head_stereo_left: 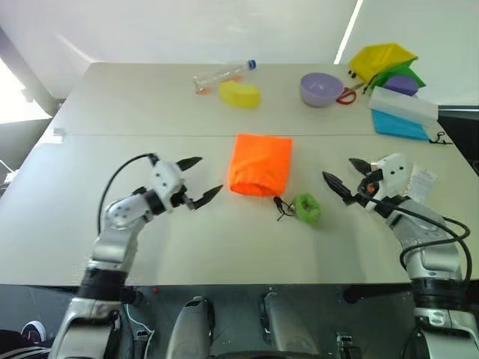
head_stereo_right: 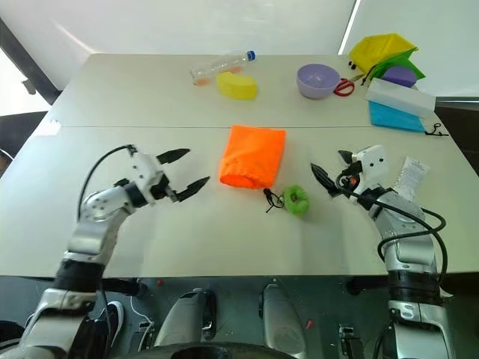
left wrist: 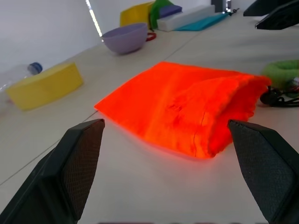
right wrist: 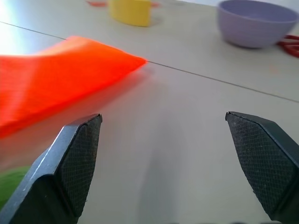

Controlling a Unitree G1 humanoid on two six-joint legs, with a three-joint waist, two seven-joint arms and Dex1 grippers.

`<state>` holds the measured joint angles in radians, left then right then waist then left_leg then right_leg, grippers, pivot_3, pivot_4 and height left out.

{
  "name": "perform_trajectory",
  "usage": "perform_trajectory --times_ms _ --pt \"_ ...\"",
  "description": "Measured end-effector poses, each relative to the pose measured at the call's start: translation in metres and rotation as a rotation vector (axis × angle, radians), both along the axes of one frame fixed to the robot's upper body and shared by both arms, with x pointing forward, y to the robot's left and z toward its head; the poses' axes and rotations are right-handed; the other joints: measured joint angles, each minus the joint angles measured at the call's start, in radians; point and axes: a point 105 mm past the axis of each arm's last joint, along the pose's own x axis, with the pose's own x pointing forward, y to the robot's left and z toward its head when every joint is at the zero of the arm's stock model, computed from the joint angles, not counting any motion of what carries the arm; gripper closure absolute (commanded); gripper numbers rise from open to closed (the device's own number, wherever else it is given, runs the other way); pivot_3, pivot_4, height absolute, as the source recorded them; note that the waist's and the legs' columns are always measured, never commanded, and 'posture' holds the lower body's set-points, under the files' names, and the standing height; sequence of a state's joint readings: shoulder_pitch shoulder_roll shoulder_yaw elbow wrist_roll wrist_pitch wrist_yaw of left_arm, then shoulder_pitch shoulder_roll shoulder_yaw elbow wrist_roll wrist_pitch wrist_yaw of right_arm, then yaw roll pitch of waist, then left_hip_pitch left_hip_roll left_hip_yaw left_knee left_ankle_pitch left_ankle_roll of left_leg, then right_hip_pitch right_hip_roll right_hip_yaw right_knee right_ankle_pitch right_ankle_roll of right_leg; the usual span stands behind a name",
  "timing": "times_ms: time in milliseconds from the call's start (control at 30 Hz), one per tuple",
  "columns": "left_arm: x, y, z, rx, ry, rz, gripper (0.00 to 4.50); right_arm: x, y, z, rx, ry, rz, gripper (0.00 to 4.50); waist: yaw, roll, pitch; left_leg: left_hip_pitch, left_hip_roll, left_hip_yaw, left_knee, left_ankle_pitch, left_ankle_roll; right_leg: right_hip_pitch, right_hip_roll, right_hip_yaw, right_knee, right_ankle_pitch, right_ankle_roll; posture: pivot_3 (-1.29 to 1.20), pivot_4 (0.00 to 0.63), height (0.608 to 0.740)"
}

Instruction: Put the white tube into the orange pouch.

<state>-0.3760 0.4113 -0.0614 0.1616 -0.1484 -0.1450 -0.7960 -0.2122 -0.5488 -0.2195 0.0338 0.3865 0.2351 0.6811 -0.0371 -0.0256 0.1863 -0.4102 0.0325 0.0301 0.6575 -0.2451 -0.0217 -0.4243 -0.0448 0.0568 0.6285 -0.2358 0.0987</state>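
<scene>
Setting: a pale table (head_stereo_left: 224, 247) made of two tops joined along a seam, against a white wall.

Item 1, the orange pouch (head_stereo_left: 259, 164): lies flat at the middle of the table, just on my side of the seam, its gathered mouth toward me. Its black cord (head_stereo_left: 281, 207) trails from the mouth to a lime-green ring (head_stereo_left: 307, 207) lying just beside it on my right. The fabric bulges a little near the mouth; I cannot tell whether anything is inside.

Item 2, the white tube: I cannot find it among the things on the table, so it may be hidden, possibly in the pouch.

Item 3, my left gripper (head_stereo_left: 197, 181): empty, fingers spread wide, pointing level at the pouch's left edge and near it but not touching.

Item 4, my right gripper (head_stereo_left: 346, 178): likewise empty and spread wide, pointing in from beyond the green ring. The two flank the pouch, which I judge suits holding its mouth from both sides.

Far side, well apart from the pouch: a clear bottle (head_stereo_left: 223, 74) lying down, a yellow block (head_stereo_left: 239, 94), a lilac bowl (head_stereo_left: 321, 89) with red scissors (head_stereo_left: 346, 95) beside it, a yellow bag (head_stereo_left: 380, 59), and a white and teal box (head_stereo_left: 403, 114).
</scene>
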Motion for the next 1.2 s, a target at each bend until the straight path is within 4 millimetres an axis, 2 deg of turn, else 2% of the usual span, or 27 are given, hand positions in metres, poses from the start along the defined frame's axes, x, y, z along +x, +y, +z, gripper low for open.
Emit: perform_trajectory --times_ms 133,267,533,667,767,933,967,1200 --pt "0.012 -0.017 -0.013 0.067 -0.026 -0.001 0.0 -0.012 0.011 -0.006 -0.025 0.014 0.041 0.08 -0.002 0.0 0.0 0.0 0.0 0.0 0.0 0.0 0.0 0.0 0.0 0.0 0.0 0.0 0.0 0.0 0.15 0.74" --pt "0.015 -0.041 -0.021 0.097 -0.034 -0.045 0.0 -0.012 0.016 -0.007 -0.035 0.007 0.038 0.08 -0.001 0.0 0.0 0.0 0.0 0.0 0.002 0.0 0.0 0.0 0.0 0.0 0.0 0.0 0.0 0.0 0.15 0.74" --pt "0.032 -0.043 -0.026 0.128 -0.045 0.025 0.0 -0.01 0.013 -0.007 -0.045 -0.006 -0.01 0.08 0.001 0.0 0.0 0.0 0.0 0.0 0.002 0.0 0.0 0.0 0.0 0.0 0.001 0.0 0.001 0.0 0.15 0.74" --pt "0.035 -0.044 -0.025 0.124 -0.06 0.043 0.0 -0.009 0.012 -0.006 -0.046 -0.01 -0.018 0.08 0.001 0.0 0.0 0.0 0.0 0.0 0.002 0.0 0.0 0.0 0.0 0.0 0.001 0.0 0.001 0.0 0.15 0.74" --pt "0.035 -0.047 -0.025 0.119 -0.057 0.05 1.35 -0.009 0.012 -0.006 -0.055 -0.014 -0.022 0.0 0.002 0.0 0.0 0.0 0.0 0.0 0.002 0.0 0.0 0.0 0.0 0.0 0.001 0.0 0.001 0.0 0.15 0.74" --pt "0.033 -0.05 -0.032 0.12 -0.025 0.044 4.05 -0.009 0.011 -0.004 -0.064 -0.029 -0.023 0.0 0.001 0.0 0.0 0.0 0.0 0.0 0.002 0.0 0.0 0.0 0.0 0.0 0.001 0.0 0.001 0.0 0.15 0.74" --pt "0.032 -0.049 -0.034 0.12 -0.014 0.046 4.43 -0.009 0.011 -0.004 -0.066 -0.03 -0.023 0.0 0.0 0.0 0.0 0.0 0.0 0.0 0.002 0.0 0.0 0.0 0.0 0.0 0.001 0.0 0.001 0.0 0.15 0.74" --pt "0.026 -0.048 -0.04 0.107 0.046 0.041 4.43 -0.008 0.011 -0.005 -0.076 -0.029 -0.026 0.0 -0.001 0.0 0.0 0.0 0.0 0.0 0.002 0.0 0.0 0.0 0.0 0.0 0.001 0.0 0.001 0.0 0.15 0.74"
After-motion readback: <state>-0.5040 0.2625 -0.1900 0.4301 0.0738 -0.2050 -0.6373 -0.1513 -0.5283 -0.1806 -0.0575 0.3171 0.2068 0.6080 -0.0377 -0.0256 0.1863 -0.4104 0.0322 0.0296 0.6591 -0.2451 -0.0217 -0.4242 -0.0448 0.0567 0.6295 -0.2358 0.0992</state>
